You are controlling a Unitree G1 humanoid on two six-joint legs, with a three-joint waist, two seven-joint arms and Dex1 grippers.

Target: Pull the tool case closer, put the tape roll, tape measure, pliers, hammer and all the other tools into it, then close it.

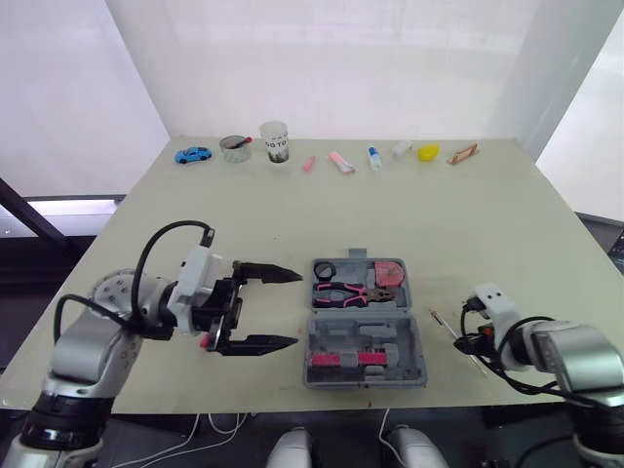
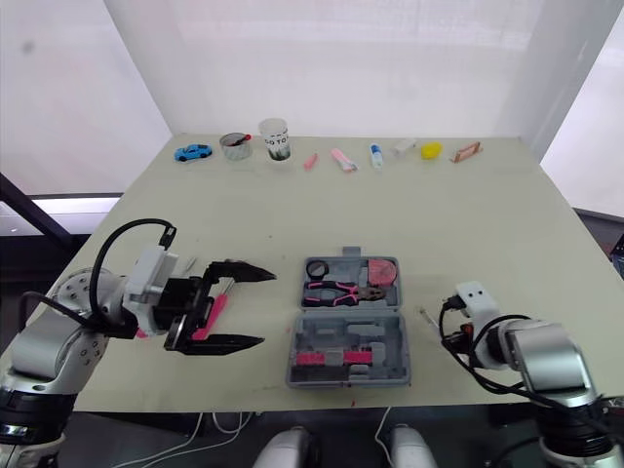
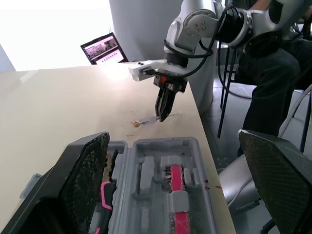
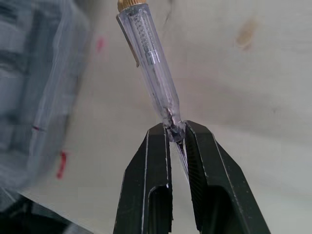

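The grey tool case lies open near the table's front edge. Its far half holds pink-handled pliers, a black tape roll and a pink tape measure. A pink-trimmed tool sits in the near half. My left gripper is open, just left of the case and pointing at it. Under it lies a pink-handled tool. Right of the case, my right gripper is shut on the metal end of a clear screwdriver lying on the table.
Along the far edge stand a blue toy car, a bowl, a cup and several small items. The left wrist view has a laptop and a seated person's legs beyond the table's right side.
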